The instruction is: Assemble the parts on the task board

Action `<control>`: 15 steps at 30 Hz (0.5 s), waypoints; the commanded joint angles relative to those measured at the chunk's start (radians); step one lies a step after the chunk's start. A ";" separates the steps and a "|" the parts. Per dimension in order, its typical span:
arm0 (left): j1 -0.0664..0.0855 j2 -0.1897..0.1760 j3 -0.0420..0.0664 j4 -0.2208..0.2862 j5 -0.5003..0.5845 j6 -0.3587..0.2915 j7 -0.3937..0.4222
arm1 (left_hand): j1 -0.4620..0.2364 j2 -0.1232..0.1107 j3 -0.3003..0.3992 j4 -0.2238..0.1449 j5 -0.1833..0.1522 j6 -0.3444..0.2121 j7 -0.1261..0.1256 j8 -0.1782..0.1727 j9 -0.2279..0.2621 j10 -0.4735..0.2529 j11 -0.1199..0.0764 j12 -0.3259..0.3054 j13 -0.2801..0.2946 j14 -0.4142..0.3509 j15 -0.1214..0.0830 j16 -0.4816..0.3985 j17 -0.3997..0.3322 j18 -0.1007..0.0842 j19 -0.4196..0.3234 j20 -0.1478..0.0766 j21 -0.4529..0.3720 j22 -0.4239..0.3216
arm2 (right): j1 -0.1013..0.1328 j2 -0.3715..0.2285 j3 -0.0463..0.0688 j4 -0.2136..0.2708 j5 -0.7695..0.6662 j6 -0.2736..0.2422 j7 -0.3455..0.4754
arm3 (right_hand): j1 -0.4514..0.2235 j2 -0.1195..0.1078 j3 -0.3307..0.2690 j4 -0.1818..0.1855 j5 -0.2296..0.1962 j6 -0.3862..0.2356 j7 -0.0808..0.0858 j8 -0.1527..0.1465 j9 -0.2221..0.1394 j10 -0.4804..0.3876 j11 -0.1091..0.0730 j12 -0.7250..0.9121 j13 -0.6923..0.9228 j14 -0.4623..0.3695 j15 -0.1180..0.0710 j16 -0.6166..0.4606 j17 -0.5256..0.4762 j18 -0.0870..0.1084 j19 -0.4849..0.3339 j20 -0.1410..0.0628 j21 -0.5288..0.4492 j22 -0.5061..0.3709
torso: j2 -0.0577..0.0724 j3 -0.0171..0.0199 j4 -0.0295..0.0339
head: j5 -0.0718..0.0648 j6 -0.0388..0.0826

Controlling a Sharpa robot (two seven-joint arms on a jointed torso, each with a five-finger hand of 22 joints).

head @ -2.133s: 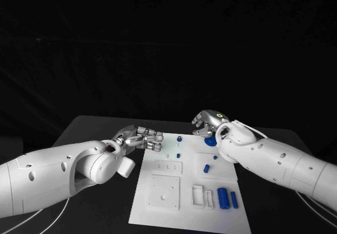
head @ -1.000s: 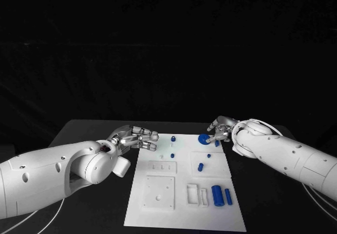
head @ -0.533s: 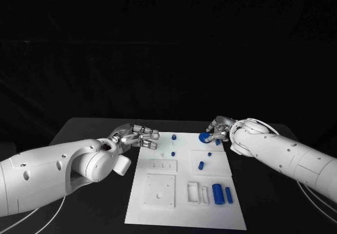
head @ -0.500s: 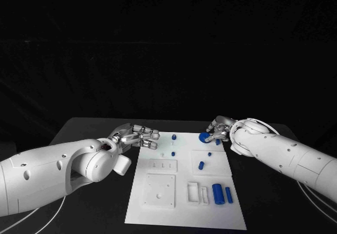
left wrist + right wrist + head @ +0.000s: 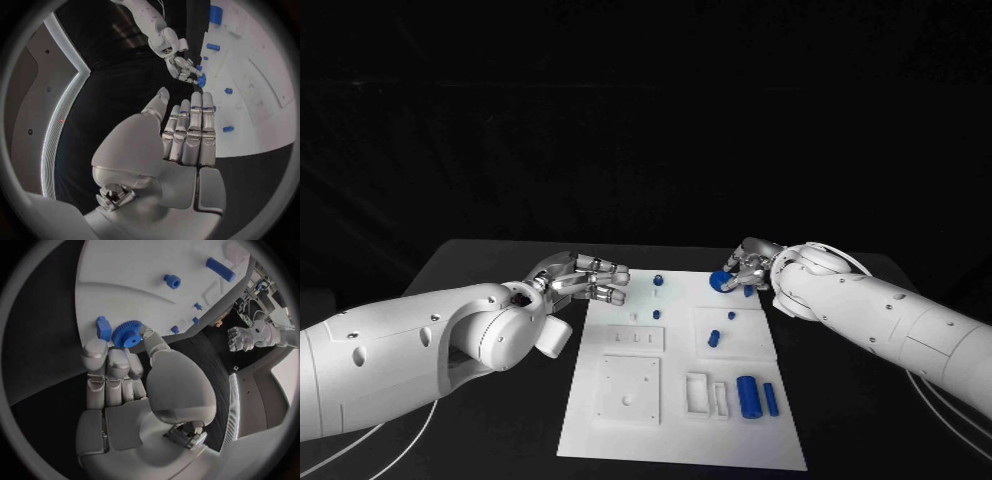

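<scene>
Since a second ago the right hand (image 5: 744,268) barely moves, reaching around the blue gear (image 5: 127,334) on the task board (image 5: 678,440) at one o'clock; grasping looks imminent. Left hand (image 5: 584,279) hovers spread.

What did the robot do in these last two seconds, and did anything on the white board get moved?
The right hand moved over to the blue gear near the far right corner of the task board. The whole picture also shifted, so the camera moved as well. The left hand stayed open beside the board's left edge, and the blue parts kept their places.
</scene>
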 commanded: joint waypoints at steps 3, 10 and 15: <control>0.002 0.001 0.000 0.003 -0.003 0.014 0.005 | 0.001 0.011 -0.001 -0.006 -0.001 -0.006 0.003 0.002 0.000 -0.006 0.000 0.004 0.001 -0.004 0.001 -0.002 0.000 0.003 -0.010 0.000 0.004 -0.001 | -0.002 0.007 0.000 -0.009 -0.028 0.018 0.007 | -0.013 0.003 0.009 -0.002 -0.008 0.010 0.000 0.001 0.002 0.006 0.001 0.005 0.002 0.005 -0.001 0.006 0.002 -0.008 0.051 0.003 -0.003 0.057 | 0.000 0.0007 0.0006 | 0.001 -0.002; 0.002 0.003 0.000 0.002 -0.003 0.015 0.005 | 0.001 0.011 -0.001 -0.006 -0.001 -0.006 0.003 0.002 0.000 -0.006 0.000 0.004 0.001 -0.004 0.001 -0.002 0.000 0.003 -0.010 0.000 0.004 -0.001 | -0.002 0.014 -0.002 -0.015 -0.036 0.022 0.006 | -0.015 0.005 0.014 -0.004 -0.009 0.019 -0.001 0.001 0.002 0.007 0.001 0.006 0.003 0.005 0.000 0.007 0.003 -0.009 0.052 0.004 -0.003 0.061 | 0.000 0.0005 -0.0011 | 0.003 -0.003; 0.002 0.004 0.000 0.001 -0.003 0.016 0.004 | 0.001 0.011 -0.001 -0.006 -0.001 -0.006 0.003 0.002 0.000 -0.006 0.000 0.004 0.001 -0.004 0.001 -0.002 0.000 0.003 -0.010 0.000 0.004 -0.001 | -0.003 0.018 -0.004 -0.021 -0.046 0.024 0.005 | -0.016 0.008 0.019 -0.006 -0.011 0.034 -0.002 0.002 0.003 0.009 0.001 0.008 0.005 0.005 0.000 0.008 0.003 -0.010 0.052 0.004 -0.002 0.064 | 0.000 0.0009 -0.0011 | 0.002 -0.006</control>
